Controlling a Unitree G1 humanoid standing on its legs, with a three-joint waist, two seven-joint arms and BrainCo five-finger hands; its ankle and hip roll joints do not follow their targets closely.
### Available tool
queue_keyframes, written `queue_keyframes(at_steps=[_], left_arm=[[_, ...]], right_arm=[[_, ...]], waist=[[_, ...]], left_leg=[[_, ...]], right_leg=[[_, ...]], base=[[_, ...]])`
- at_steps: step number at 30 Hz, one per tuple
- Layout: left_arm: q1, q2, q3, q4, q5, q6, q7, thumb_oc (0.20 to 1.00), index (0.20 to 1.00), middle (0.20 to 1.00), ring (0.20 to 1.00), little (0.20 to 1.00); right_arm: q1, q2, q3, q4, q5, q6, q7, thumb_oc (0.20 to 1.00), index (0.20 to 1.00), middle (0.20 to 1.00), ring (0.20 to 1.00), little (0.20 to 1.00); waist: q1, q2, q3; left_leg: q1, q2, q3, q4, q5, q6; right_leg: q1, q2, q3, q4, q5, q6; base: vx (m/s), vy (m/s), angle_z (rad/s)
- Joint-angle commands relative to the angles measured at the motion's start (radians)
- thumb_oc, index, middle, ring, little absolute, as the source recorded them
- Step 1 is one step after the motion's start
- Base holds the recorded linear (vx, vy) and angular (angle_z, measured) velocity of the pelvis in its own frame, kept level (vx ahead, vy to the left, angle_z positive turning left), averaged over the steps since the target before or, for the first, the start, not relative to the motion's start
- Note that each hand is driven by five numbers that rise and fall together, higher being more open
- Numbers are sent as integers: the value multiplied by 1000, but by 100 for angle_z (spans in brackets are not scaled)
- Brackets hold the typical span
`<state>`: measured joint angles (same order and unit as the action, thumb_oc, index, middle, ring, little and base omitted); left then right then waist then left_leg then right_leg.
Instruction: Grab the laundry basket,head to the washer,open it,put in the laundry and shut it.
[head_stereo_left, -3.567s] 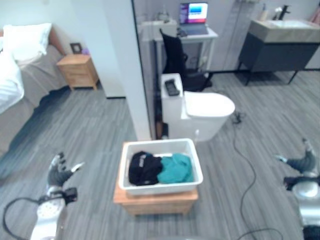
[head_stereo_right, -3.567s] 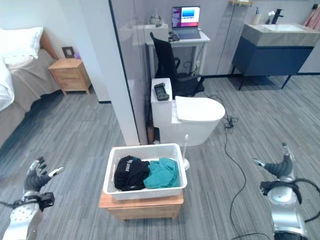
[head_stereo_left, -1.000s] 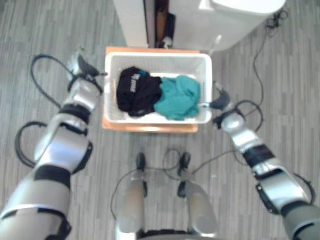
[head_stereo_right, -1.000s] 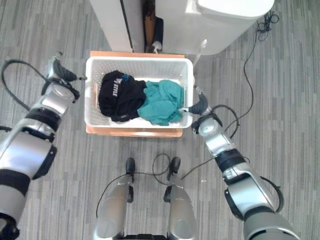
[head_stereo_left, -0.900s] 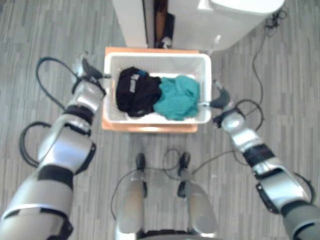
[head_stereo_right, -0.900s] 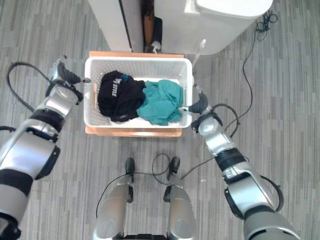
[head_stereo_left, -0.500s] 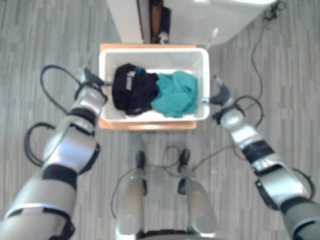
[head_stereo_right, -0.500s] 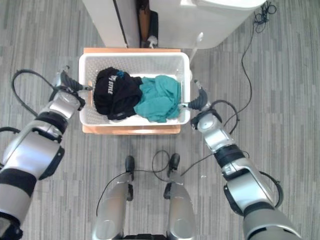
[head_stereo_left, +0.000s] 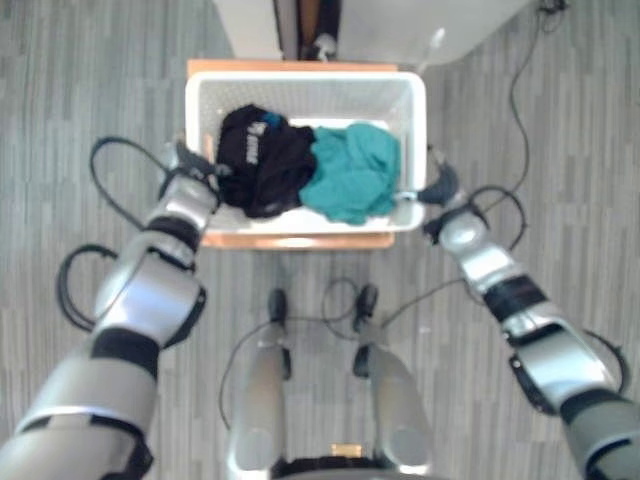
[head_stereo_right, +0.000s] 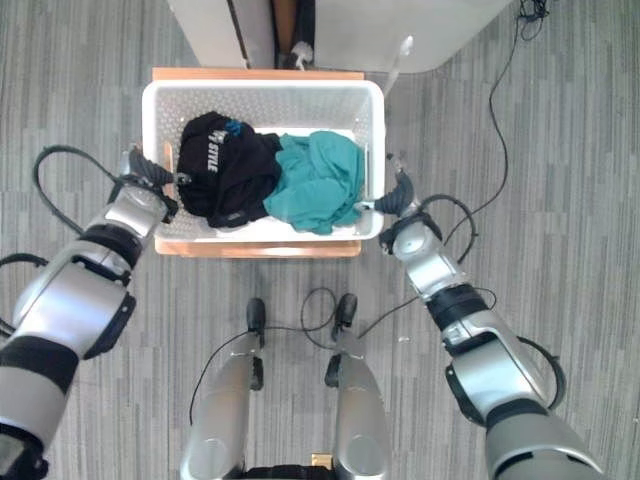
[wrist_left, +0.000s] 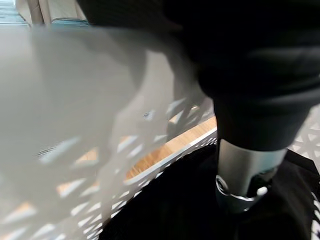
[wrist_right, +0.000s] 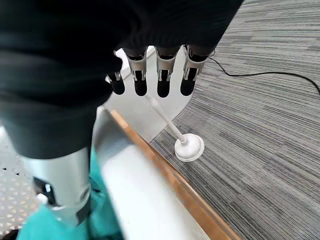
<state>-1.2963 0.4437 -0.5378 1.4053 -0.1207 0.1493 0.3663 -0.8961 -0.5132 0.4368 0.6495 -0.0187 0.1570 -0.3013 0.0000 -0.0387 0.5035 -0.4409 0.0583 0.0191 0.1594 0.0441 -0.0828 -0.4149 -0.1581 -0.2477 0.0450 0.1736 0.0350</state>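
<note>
Fingers (wrist_right: 162, 75) of the right hand (head_stereo_right: 397, 195) hang straight outside the white laundry basket (head_stereo_right: 262, 100), thumb inside its right rim; the left hand (head_stereo_right: 150, 178) meets the left rim, its grip hidden. The basket's long axis runs left-right on a wooden stool (head_stereo_right: 256, 248). Both hands have stayed open since a second ago.

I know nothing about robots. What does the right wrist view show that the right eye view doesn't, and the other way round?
Right wrist view alone: up close, the right hand has straight fingers outside the laundry basket rim, with the thumb inside above the teal garment.

Right eye view alone: the whole basket on its wooden stand, the black garment, and the left hand at the opposite side.

Both: right hand, basket, teal garment, grey floor.
</note>
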Motion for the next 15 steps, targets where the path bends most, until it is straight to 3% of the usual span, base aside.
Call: queue_keyframes(at_steps=[1,15], left_arm=[[-104,-10,-11,65,-10,-39,11,1000,1000,1000,1000,1000],[-97,-14,-15,42,-24,-48,25,1000,1000,1000,1000,1000]], right_arm=[[-41,-28,-4,6,36,-38,-38,1000,1000,1000,1000,1000],[-91,-7,16,58,51,-43,-44,1000,1000,1000,1000,1000]], waist=[[5,36,-18],[15,45,-17]], left_leg=[[-42,41,-39,-36,45,-22],[-61,37,-35,-25,31,-15]], right_leg=[[-22,-96,27,141,-103,126],[-47,-100,31,153,-107,128]], base=[[0,0,0],[4,3,-1]])
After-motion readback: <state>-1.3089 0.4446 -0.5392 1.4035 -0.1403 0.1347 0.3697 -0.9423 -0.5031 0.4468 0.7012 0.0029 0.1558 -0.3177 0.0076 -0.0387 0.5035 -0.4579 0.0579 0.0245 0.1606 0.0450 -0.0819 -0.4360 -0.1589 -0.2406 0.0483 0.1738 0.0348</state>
